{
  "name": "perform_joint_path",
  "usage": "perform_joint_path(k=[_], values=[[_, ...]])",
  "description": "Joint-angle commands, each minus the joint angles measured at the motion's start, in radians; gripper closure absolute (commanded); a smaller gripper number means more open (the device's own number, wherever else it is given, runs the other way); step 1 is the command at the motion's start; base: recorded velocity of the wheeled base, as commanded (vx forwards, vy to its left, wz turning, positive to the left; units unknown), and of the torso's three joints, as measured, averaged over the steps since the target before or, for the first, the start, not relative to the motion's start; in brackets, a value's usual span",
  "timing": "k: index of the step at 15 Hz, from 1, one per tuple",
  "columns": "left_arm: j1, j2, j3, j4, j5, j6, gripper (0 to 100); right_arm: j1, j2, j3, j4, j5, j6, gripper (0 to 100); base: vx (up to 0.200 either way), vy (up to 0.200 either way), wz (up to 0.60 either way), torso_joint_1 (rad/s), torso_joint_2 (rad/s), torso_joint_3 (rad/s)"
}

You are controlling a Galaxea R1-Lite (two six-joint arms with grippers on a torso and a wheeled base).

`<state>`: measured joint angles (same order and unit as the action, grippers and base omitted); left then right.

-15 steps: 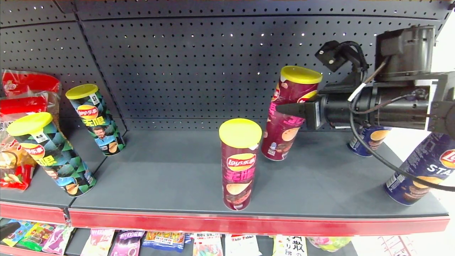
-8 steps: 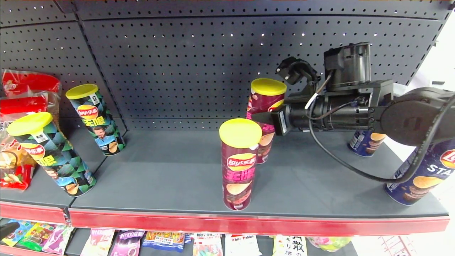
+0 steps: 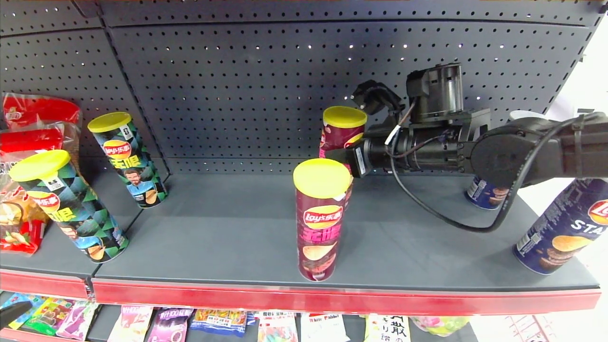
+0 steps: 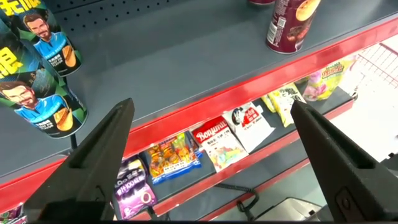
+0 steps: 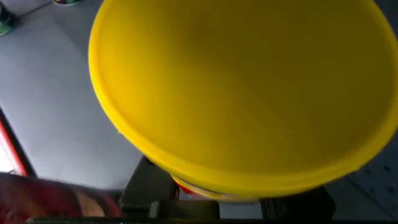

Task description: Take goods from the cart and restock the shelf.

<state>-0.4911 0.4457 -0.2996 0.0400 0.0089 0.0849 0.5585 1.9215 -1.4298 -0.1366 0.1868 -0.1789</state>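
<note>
While pinching can (image 3: 338, 135) in right gripper (image 3: 340, 154), holding it upright behind front can (image 3: 320, 223) on shelf (image 3: 228, 237), left gripper (image 4: 211, 106) spread.

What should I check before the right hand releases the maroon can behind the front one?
1. Right hand shut on rear maroon can: ok.
2. Can roughly upright: ok.
3. Its base resting on the shelf: cannot tell, hidden by front maroon can.
4. Gap between the two cans: cannot tell.
5. Left hand open, holding nothing: ok.
</note>
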Motion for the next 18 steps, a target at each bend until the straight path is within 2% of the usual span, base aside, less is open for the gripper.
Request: perform_joint_path(k=[1, 16, 17, 18], values=[[0.0, 0.005, 0.004, 0.0, 0.0, -0.001, 0, 0.006, 0.036, -0.029, -0.001, 0.0, -0.001, 100, 0.0, 0.0, 0.0, 0.0, 0.0, 0.0], [0.0, 0.004, 0.01, 0.0, -0.001, -0.002, 0, 0.021, 0.062, -0.014, -0.031, -0.001, 0.006, 100, 0.0, 0.0, 0.0, 0.0, 0.0, 0.0], [0.0, 0.004, 0.01, 0.0, -0.001, -0.002, 0, 0.021, 0.06, -0.011, -0.031, -0.001, 0.006, 0, 0.0, 0.0, 0.0, 0.0, 0.0, 0.0], [0.0, 0.004, 0.01, 0.0, -0.001, -0.002, 0, 0.021, 0.057, -0.009, -0.031, -0.001, 0.006, 0, 0.0, 0.0, 0.0, 0.0, 0.0, 0.0]])
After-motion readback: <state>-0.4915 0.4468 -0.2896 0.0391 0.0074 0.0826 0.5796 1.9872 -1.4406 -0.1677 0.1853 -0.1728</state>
